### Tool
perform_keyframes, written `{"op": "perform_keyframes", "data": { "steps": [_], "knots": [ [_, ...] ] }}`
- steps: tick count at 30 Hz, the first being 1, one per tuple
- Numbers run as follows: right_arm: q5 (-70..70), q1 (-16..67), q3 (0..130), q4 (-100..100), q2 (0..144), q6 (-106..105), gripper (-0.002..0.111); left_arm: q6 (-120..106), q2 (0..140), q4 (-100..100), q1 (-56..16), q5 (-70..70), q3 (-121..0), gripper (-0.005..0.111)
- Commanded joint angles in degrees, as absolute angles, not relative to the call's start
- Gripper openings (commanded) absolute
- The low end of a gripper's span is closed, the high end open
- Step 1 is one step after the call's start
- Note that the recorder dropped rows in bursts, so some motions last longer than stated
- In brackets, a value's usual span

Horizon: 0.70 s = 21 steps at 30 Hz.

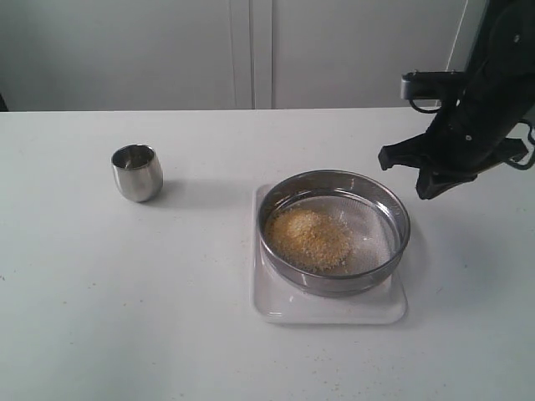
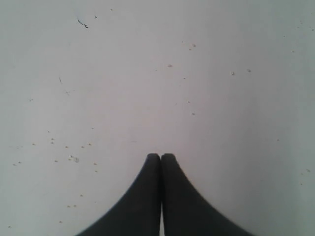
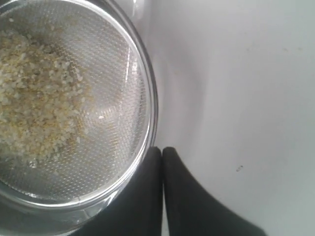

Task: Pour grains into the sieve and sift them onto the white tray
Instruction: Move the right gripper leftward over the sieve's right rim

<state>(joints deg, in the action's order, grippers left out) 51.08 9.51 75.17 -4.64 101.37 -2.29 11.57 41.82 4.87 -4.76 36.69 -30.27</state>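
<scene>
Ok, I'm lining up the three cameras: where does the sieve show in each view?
Exterior view: the sieve is right of centre, sitting on the white tray.
Left wrist view: not in it, only table.
Right wrist view: the sieve lies close beside the right gripper with its shut jaws, partly cut off by the frame.
Shared landmark: the grains piled on its mesh.

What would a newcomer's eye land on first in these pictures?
The golden grains heaped in the steel sieve, which sits on the white tray right of centre. The right pincer hangs shut near the sieve's rim, and a small steel cup stands alone on the left.
</scene>
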Motion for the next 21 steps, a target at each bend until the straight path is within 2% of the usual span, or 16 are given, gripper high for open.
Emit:
{"op": "perform_keyframes", "data": {
  "steps": [1, 18, 21],
  "knots": [
    [49.56, 13.54, 75.5, 4.21, 101.36, 7.42, 0.0, 11.61, 41.37, 5.46, -4.64, 37.09, -29.9, 0.0],
    [47.7, 14.18, 75.59, 4.1, 106.57, 12.83, 0.0, 11.61, 41.37, 5.46, -4.64, 37.09, -29.9, 0.0],
    [47.7, 14.18, 75.95, 4.1, 106.57, 12.83, 0.006, 11.61, 41.37, 5.46, -4.64, 37.09, -29.9, 0.0]
  ]
}}
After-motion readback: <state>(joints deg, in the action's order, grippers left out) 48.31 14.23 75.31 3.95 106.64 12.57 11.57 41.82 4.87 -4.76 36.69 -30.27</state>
